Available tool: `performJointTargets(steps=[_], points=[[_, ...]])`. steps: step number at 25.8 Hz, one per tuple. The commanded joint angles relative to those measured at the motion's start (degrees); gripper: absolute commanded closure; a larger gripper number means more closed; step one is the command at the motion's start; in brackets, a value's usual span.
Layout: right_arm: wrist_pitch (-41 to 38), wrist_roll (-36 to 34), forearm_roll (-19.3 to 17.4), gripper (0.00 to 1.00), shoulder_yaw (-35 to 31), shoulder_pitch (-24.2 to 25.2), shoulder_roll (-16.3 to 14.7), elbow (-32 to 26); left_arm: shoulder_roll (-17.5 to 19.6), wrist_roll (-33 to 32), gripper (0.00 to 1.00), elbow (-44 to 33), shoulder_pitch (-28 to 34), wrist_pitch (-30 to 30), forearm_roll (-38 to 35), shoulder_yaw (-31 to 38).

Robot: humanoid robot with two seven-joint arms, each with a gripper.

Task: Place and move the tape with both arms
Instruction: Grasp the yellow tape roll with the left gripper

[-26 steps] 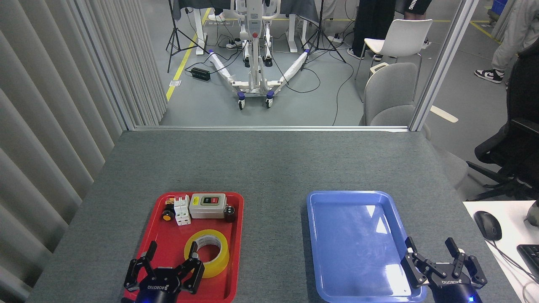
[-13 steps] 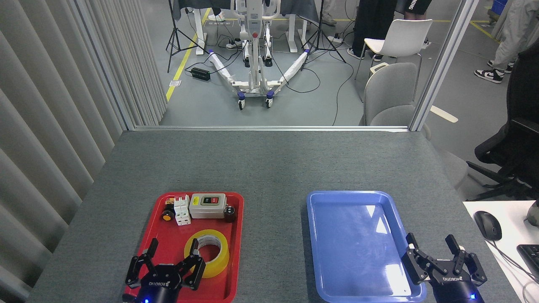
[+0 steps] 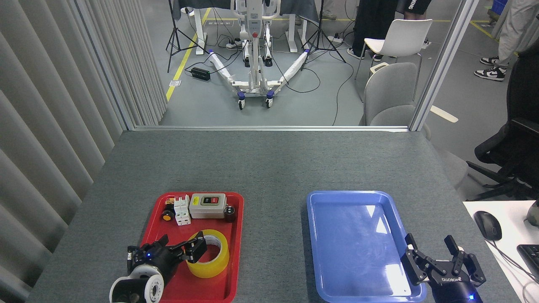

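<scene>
Left gripper (image 3: 182,249) has rotated sideways since the earlier frame, fingers spread, one reaching the tape's (image 3: 209,259) rim in the red tray (image 3: 236,252). Right gripper (image 3: 440,263) idles spread by the blue tray (image 3: 320,252). Grasp step; next, pinch the roll wall.

On the grey desk (image 3: 269,168) I see a red tray (image 3: 236,269) holding the tape (image 3: 210,259), a grey switch box (image 3: 207,205), a white breaker (image 3: 182,210) and a yellow-capped button (image 3: 167,216). My left gripper (image 3: 179,248) lies tilted sideways over the tray, jaws spread, one finger reaching the roll's rim. My right gripper (image 3: 433,254) hovers at the blue tray's (image 3: 320,235) near right corner, jaws apart and empty.
</scene>
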Motion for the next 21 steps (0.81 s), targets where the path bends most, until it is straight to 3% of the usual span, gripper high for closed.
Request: performJointTargets(steps=[1,6,12,21], points=[[0.02,0.01,0.12,0.0,-0.01,0.07,0.27,0.0,1.24,-7.58,0.0,1.8,-3.22,1.45,0.34,0.0],[0.02,0.01,0.12,0.0,0.07,-0.02,0.09,0.0,1.94,-13.02,0.0,8.3,-8.06,1.54,0.25,-0.18],[0.02,0.01,0.12,0.0,-0.01,0.16,0.09,0.0,2.64,-20.05,0.0,10.06,-9.99,1.54,0.07,-1.41],[0.02,0.01,0.2,0.0,0.07,0.16,0.0,0.0,2.38,-20.5,0.0,13.66,-10.96,3.04,-0.02,-4.31]])
